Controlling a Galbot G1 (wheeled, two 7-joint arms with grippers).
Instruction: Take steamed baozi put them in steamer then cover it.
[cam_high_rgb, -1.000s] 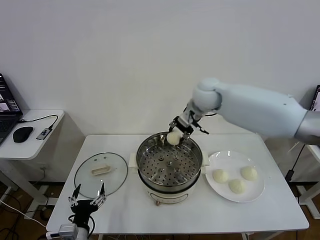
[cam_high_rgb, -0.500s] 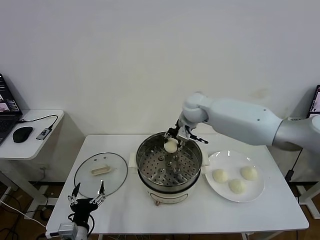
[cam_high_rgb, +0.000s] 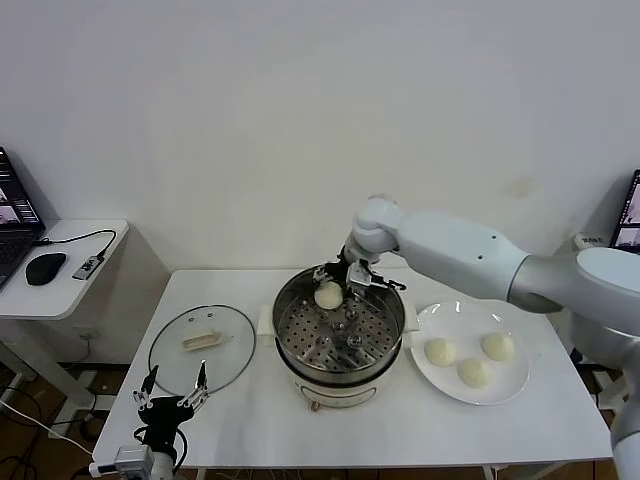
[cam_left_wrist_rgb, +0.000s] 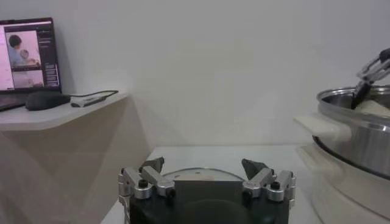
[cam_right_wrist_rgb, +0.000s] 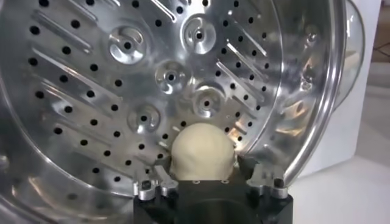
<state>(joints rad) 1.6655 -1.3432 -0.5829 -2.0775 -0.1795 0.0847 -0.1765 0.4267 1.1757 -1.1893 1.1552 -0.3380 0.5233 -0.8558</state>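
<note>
No brand marks, labels or readable writing on any of the kit; the laptop screen (cam_left_wrist_rgb: 27, 55) on the side desk shows a picture and lines of text too small to read. Right gripper (cam_high_rgb: 344, 279) is down inside the round shiny stainless-steel steamer basket (cam_high_rgb: 385, 342), at its far side, fingers spread apart. One small smooth cream-white steamed bun (cam_high_rgb: 328, 295) sits on the perforated floor directly between those fingers; the right wrist view shows the bun (cam_right_wrist_rgb: 202, 152) sitting between the two finger bases with a gap on either side, so it is not pinched, though whether a pad still touches it I cannot tell. The steamer sits on a cream-white electric pot base with side handles (cam_high_rgb: 342, 390), mid-table on the white table (cam_high_rgb: 250, 420). Three more cream-white buns (cam_high_rgb: 473, 372) lie close together on a flat round white plate (cam_high_rgb: 515, 385) just to the right of the steamer. Round clear glass lid with metal rim and cream-white rectangular handle (cam_high_rgb: 201, 341) lies flat on the table left of the steamer, apart from it. Left gripper (cam_high_rgb: 172, 395) hangs low at the near left table edge, just short of the lid, fingers spread wide, holding nothing. A black mouse (cam_high_rgb: 44, 268) sits on the side desk.
</note>
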